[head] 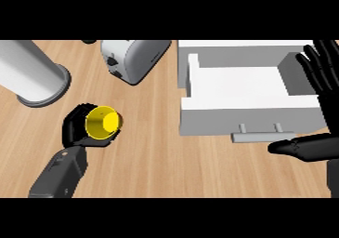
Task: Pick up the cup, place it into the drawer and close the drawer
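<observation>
Yellow cup [103, 122], mouth showing, in the left hand [73, 126], fingers curled round it; right hand [333, 100] spread open

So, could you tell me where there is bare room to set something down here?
The drawer interior is bare. Bare counter runs from the cup in the left hand across to the drawer front, and below its handle. Crowded: the far left, with cylinder and toaster; the right hand stands open at the drawer's right wall.

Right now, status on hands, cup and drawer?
Left hand shut on yellow cup. Right hand open, resting beside drawer. Drawer open. Toaster stands off the cup-to-drawer line.
</observation>
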Motion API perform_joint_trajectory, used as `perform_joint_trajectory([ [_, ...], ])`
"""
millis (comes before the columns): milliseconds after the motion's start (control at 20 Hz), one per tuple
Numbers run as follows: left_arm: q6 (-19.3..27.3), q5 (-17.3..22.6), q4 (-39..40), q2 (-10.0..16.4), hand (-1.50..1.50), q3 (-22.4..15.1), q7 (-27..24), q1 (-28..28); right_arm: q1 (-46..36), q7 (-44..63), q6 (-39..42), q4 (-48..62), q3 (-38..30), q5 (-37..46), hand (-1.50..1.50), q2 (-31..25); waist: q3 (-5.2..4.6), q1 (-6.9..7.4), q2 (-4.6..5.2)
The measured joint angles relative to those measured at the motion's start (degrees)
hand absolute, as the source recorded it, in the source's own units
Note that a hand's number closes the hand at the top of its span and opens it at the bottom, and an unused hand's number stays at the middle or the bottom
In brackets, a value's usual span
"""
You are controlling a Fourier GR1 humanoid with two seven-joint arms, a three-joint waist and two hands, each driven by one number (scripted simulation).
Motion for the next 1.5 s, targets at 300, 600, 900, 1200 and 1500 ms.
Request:
perform_joint_trajectory([
  [300, -0.86, -0.83, -7.25, -3.74, 1.50, -4.02, 4.20, -4.75, 0.65, -0.16, -0.62, -0.20, 0.27, 1.17, -1.50, 0.31, 0.15, 1.02, -0.46],
  [600, -0.79, -0.60, -16.99, -6.14, 1.50, -7.68, 14.70, -10.80, 0.85, -0.90, -0.99, 0.59, -0.12, 2.22, -1.50, 0.15, 0.19, 1.57, -0.70],
  [900, 5.60, 1.62, -24.05, -8.05, 1.50, -12.75, 28.02, -19.18, 0.18, -1.44, -0.60, 1.84, -0.63, 1.81, -1.50, -0.10, 0.19, 1.11, -0.62],
  [1200, 14.89, 4.17, -23.60, -8.50, 1.50, -18.33, 37.59, -29.50, -0.38, -3.17, -0.81, 3.60, -0.10, 3.06, -1.50, 0.26, 0.18, 0.23, -0.33],
  [1500, 21.83, 7.42, -15.10, -8.61, 1.50, -23.21, 43.78, -38.27, -1.21, -2.41, -0.68, 2.82, -0.22, 2.26, -1.50, 0.17, 0.20, -1.24, 0.08],
])
